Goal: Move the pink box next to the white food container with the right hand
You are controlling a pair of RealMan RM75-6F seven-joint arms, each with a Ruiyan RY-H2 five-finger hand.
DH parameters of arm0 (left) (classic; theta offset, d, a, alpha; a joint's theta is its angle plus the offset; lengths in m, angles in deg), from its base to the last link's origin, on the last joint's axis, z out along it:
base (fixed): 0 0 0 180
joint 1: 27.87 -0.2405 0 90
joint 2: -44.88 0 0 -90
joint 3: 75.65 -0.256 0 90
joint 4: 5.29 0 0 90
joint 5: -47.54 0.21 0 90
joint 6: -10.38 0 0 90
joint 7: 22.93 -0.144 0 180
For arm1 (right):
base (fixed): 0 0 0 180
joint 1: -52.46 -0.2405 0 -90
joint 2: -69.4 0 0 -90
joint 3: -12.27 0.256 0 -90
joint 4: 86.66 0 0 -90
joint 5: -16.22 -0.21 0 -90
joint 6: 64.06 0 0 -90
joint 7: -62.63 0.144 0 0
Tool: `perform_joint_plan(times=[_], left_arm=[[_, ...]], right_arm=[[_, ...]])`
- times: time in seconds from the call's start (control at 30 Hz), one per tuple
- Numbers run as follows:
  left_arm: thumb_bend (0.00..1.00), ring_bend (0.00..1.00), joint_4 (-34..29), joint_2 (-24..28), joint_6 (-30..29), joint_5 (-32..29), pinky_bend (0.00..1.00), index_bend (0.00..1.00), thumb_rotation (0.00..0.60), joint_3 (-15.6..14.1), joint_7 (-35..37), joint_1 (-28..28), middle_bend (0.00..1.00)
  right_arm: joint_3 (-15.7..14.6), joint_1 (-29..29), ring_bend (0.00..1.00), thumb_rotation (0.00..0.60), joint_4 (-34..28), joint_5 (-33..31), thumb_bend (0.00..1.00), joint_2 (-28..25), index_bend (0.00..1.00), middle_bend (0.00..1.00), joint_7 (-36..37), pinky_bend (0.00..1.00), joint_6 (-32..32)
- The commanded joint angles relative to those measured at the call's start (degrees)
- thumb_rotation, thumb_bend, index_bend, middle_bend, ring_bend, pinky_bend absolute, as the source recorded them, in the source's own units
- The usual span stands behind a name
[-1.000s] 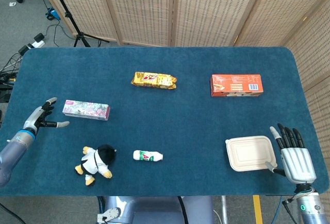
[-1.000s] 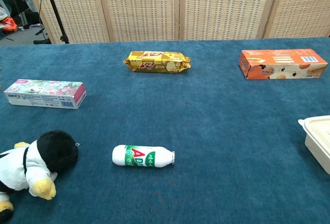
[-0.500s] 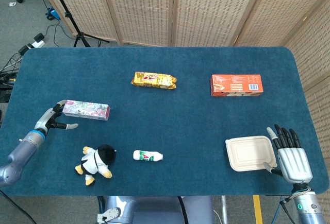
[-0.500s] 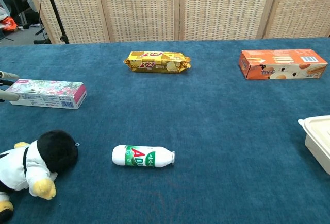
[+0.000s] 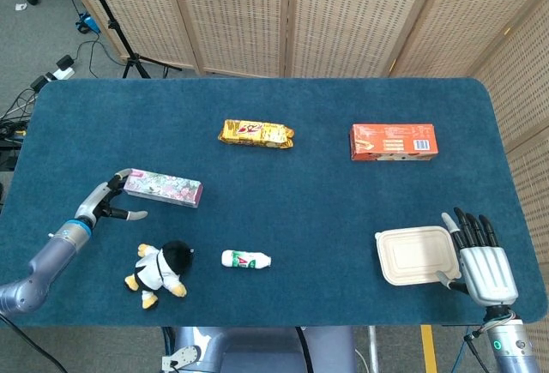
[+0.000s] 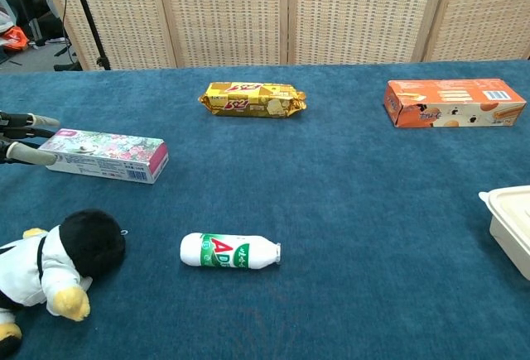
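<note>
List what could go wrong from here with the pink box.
1. The left hand touches only the end of the pink box, fingers spread; the box may swivel instead of sliding straight.
2. The milk bottle and plush toy lie near the route to the white container and could be knocked.
3. The task names the right hand, which sits by the container, far from the box.

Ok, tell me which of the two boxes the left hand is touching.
The pink box, its end between the left hand's fingers. The orange box lies untouched at the far right.
</note>
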Motion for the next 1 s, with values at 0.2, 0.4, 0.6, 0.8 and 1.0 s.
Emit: perform_joint_plan(times=[0.2,0.4,0.6,0.8,1.0], left_arm=[[0.0,0.0,-4.1,1.0,-1.5,-1.9,0.0,0.0,0.6,-0.9,-2.6,0.1,0.0],[0.0,0.0,-5.8,1.9,-2.1,-4.0,0.0,0.0,0.6,-2.2,-4.6,0.4,0.0],[0.0,0.0,-7.6,2.7,-2.6,-5.9,0.0,0.0,0.6,-2.8,-5.9,0.6,0.0],[0.0,0.0,-9.5,2.7,-3.1,-6.4,0.0,0.0,0.6,-2.8,-6.9,1.1,0.0],[0.0,0.0,-10.2,1.7,-3.4,-7.3,0.0,0.0,0.6,-3.1,-8.4,2.1,0.0]], right_arm=[[-0.2,-0.1,0.0,0.6,0.0,0.1,0.21,0.1,0.02,0.0,-0.2,0.0,0.3],[-0.2,0.0,0.0,0.6,-0.2,0.2,0.21,0.0,0.02,0.0,0.0,0.0,-0.1],[-0.4,-0.1,0.0,0.6,-0.3,0.6,0.21,0.1,0.02,0.0,-0.3,0.0,-0.1],[-0.5,-0.1,0.0,0.6,-0.4,0.8,0.21,0.2,0.02,0.0,-0.6,0.0,-0.2],[-0.4,0.0,0.0,0.6,-0.4,0.8,0.21,0.1,0.02,0.0,-0.3,0.0,-0.4]])
